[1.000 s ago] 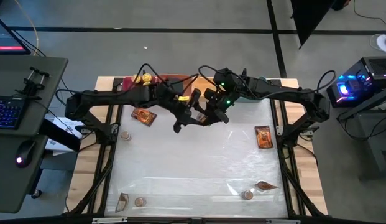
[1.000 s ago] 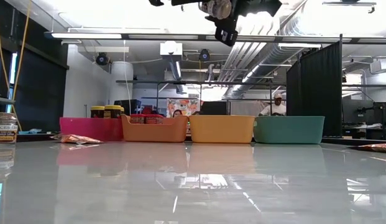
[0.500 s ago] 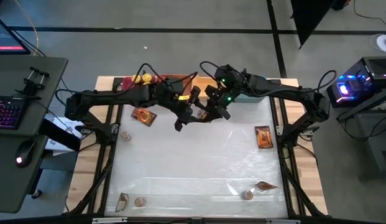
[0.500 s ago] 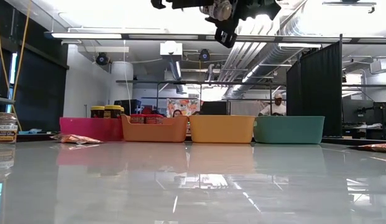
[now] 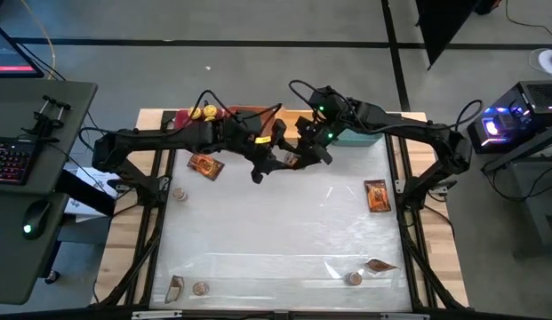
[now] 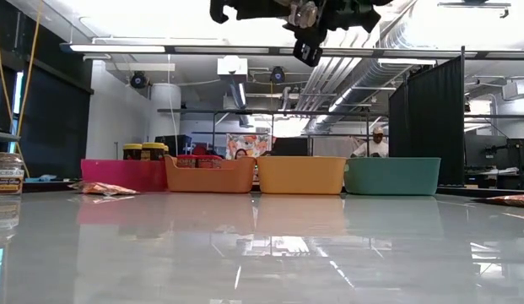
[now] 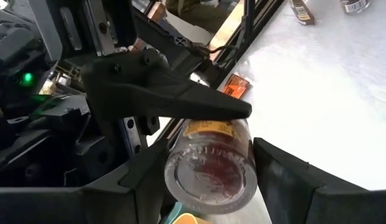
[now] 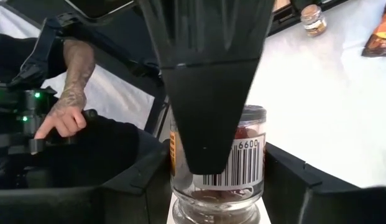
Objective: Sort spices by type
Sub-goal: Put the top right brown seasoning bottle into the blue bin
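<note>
Table (image 5: 276, 231): pale glossy top filling the middle of the high view, both arms reaching in from its upper corners.
Bins: four in a row along the upper edge, seen in the low view as pink (image 6: 118, 175), orange (image 6: 209, 175), yellow (image 6: 301, 175) and teal (image 6: 392, 175).
Right claw (image 8: 217, 193): upper centre of the high view, raised well above the table; closed on the held jar, one finger on each side of the glass.
Left claw (image 7: 208, 186): just beside the right one, facing it; the same jar sits inside it, but whether it presses on the glass cannot be told.
Held jar (image 7: 211, 165): small clear round jar with red contents, barcode label and yellow band, carried in the air between the two claws near the yellow bin.
Handling, judged: light, rigid, smooth-walled; glass is likely slippery and breakable if dropped from this height.
Where to hold, judged: across the straight round body at mid-height, not the base rim or the lid; one claw should have it firmly before the other lets go.
Loose stock: foil packets at upper left (image 5: 205, 166) and right (image 5: 377, 195); little jars at left (image 5: 179, 193) and lower right (image 5: 354, 278).
</note>
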